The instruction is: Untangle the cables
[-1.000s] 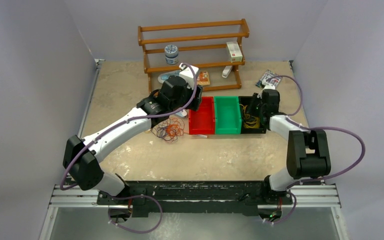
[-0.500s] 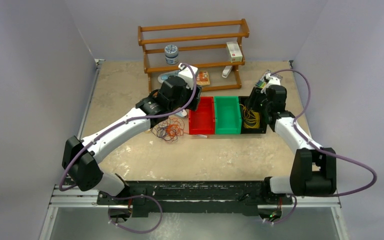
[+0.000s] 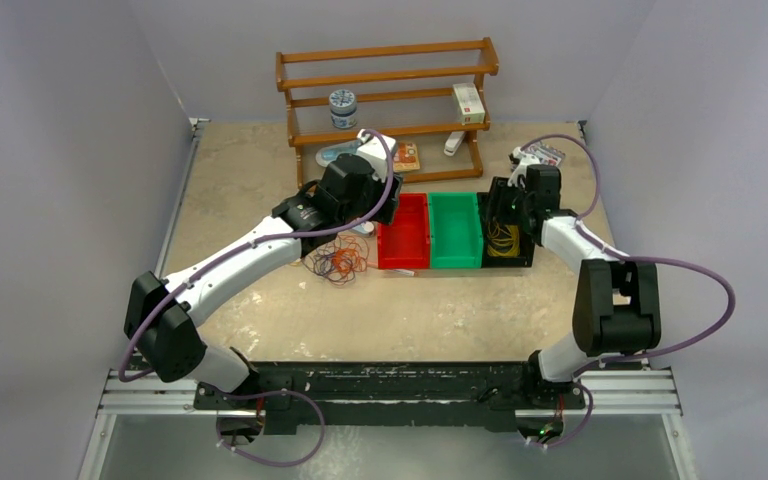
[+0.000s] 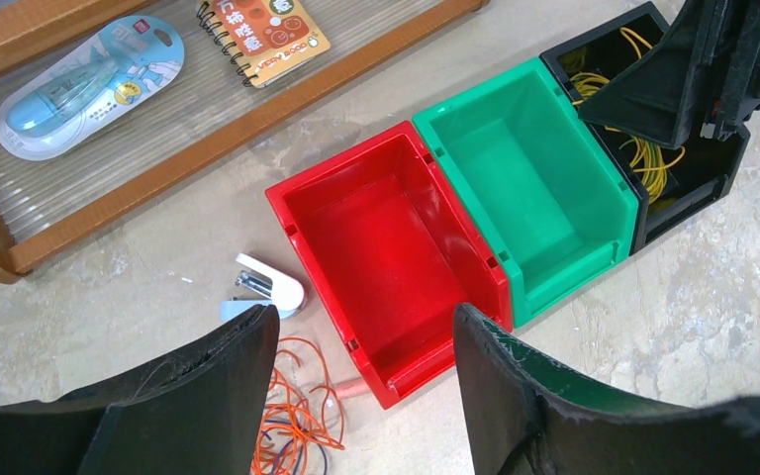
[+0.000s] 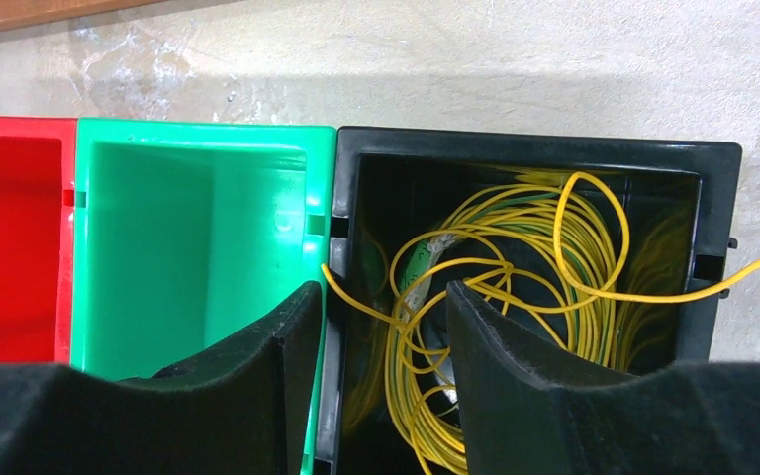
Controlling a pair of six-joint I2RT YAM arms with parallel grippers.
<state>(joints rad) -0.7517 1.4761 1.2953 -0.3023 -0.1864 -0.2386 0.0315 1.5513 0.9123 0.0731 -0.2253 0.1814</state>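
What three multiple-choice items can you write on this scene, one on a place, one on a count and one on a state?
1. Where does the yellow cable lie?
A. in a drawer
B. in the black bin
C. on a plate

2. How many bins stand in the row?
A. two
B. three
C. five

3. How is the left gripper?
A. open
B. shut on a cable
C. shut on a cup

Key:
1 B, the yellow coil lies inside the black walls.
2 B, a red, a green and a black one stand side by side.
3 A, its jaws stand apart with nothing between them.
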